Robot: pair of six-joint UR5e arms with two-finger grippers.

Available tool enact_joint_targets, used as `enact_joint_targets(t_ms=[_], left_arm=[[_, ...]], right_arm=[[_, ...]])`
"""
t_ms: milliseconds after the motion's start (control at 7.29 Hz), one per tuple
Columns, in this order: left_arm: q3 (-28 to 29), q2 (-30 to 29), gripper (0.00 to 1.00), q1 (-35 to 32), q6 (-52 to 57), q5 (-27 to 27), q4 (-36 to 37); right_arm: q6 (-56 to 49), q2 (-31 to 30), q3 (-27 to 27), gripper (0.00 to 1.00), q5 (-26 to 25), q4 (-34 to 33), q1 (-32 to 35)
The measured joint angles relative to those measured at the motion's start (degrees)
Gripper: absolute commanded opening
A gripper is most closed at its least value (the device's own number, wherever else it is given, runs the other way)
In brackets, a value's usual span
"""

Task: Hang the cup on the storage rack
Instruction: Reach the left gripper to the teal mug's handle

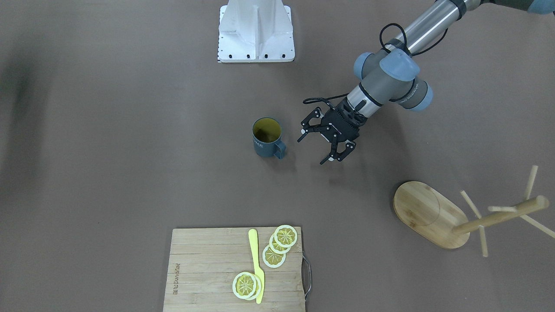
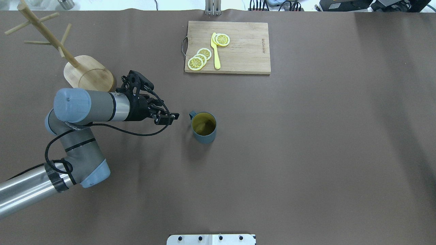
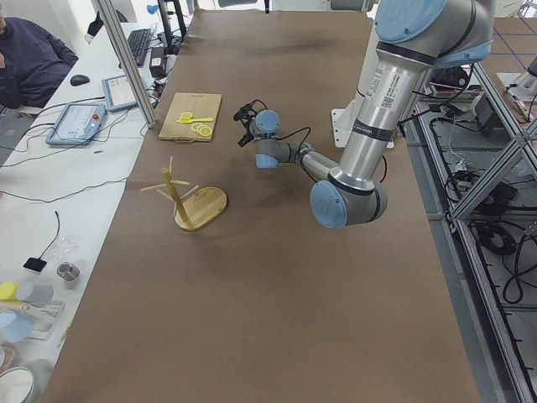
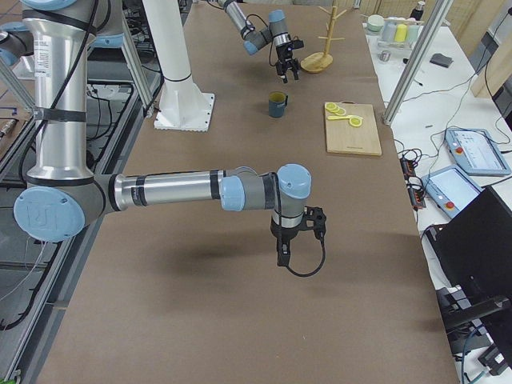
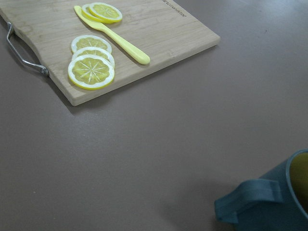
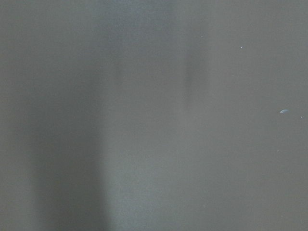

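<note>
The left gripper (image 1: 312,151) hovers just beside the small dark blue-grey mug with the yellow inside (image 1: 266,138). Its jaws are spread wide and hold nothing, and they aim toward the side handle (image 1: 280,149). The mug stands upright mid-table, well apart from the light bamboo mug tree (image 1: 427,212). The smart move looks to be a square pinch on the wall near the rim, leaving the handle loop free for a peg. The right gripper (image 4: 282,258) hangs far off, and it is spread wide open.

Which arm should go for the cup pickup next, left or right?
Left. The left gripper is open right beside the cup, on its handle side, and the storage rack stands on that side too. The right gripper hangs far from both.
</note>
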Motion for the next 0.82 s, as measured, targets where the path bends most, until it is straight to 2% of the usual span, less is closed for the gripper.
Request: enact_joint_targets(t_ms=[275,824], left_arm=[[0.85,-0.65,0.67,3.11,0.07,4.14,0.11],[3.38,-3.29,0.66,4.61,0.06,5.69,0.15]], right_arm=[[0.05,0.01,-0.06,1.00,-0.03,-0.01,0.00],[0.08,0.08,-0.09,1.00,-0.06,0.01,0.00]])
